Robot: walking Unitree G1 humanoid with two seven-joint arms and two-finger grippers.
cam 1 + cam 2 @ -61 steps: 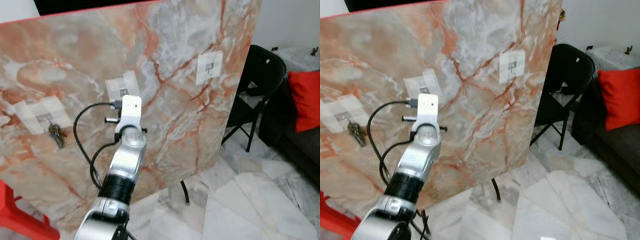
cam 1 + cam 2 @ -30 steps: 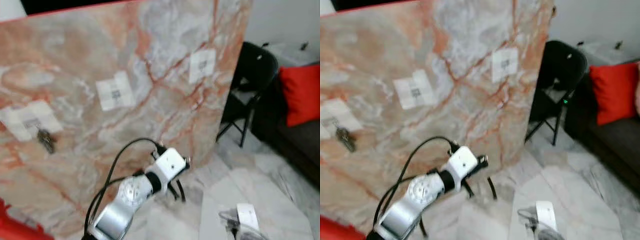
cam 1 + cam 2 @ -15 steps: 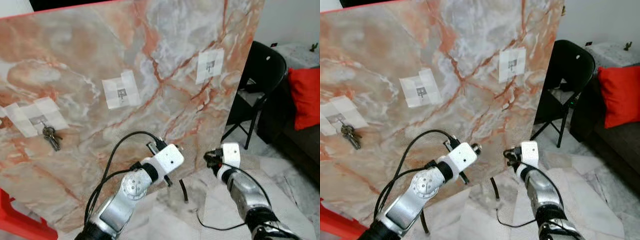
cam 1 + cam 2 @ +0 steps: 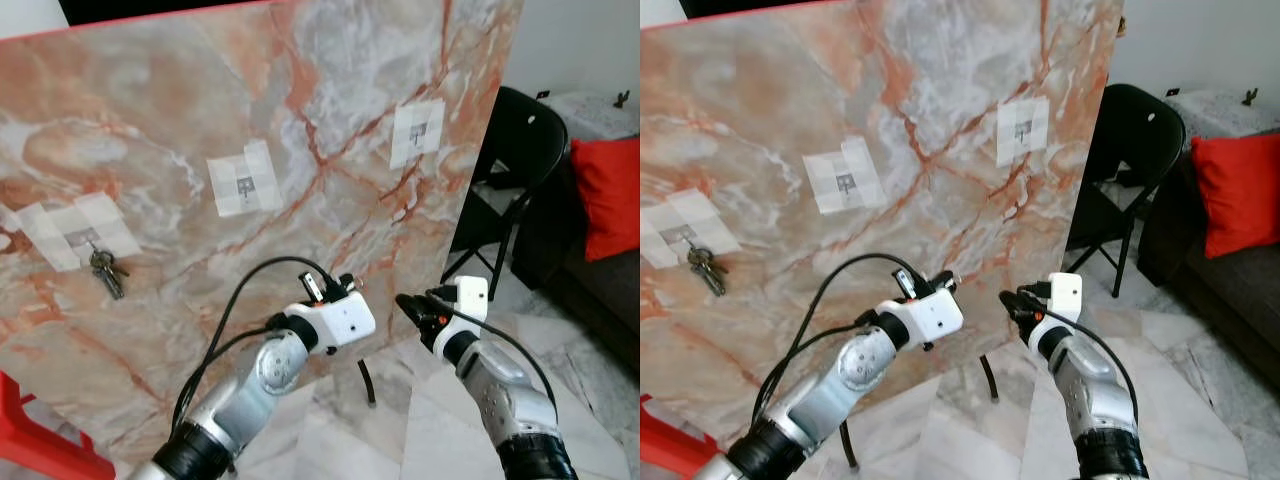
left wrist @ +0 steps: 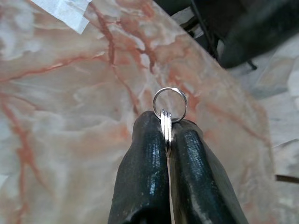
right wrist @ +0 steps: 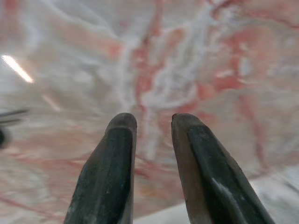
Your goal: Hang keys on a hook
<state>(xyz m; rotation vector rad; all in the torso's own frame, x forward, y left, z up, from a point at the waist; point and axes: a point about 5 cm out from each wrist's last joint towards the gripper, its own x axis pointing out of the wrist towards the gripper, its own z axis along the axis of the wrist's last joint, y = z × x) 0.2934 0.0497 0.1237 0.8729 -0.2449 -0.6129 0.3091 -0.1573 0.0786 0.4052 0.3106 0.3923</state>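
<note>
Both arms have changed vs. 2 s ago: then the left arm was stretched up toward the marble board and the right was out of sight; now both sit low in front of the robot, wrists near each other.

Left eye view: left gripper [image 4: 345,288] low at centre, pointing at the marble board [image 4: 300,120]; fingers mostly hidden behind the white wrist block. Right gripper [image 4: 408,305] just beside it, w/ its white camera block toward the black folding chair [image 4: 515,160]. Three taped patches on the board: left patch [image 4: 78,230] w/ a bunch of keys [image 4: 105,270] hanging from its hook, middle patch [image 4: 244,180], right patch [image 4: 418,132]. Red cushion [image 4: 605,195] on a dark sofa at far right, red stool edge [image 4: 40,440] bottom left.

Right eye view: same layout, hung keys at far left of the board, both wrists level over the pale tiled floor [image 4: 1200,400].

Left wrist view: fingers [image 5: 145,172] pressed together on a key ring [image 5: 169,103]; ring loop sticks out past the tips, well short of the marble. Corner of a taped patch [image 5: 65,10] at the edge.

Right wrist view: fingers [image 6: 112,163] parted by a narrow gap, nothing between them, blurred marble ahead.
</note>
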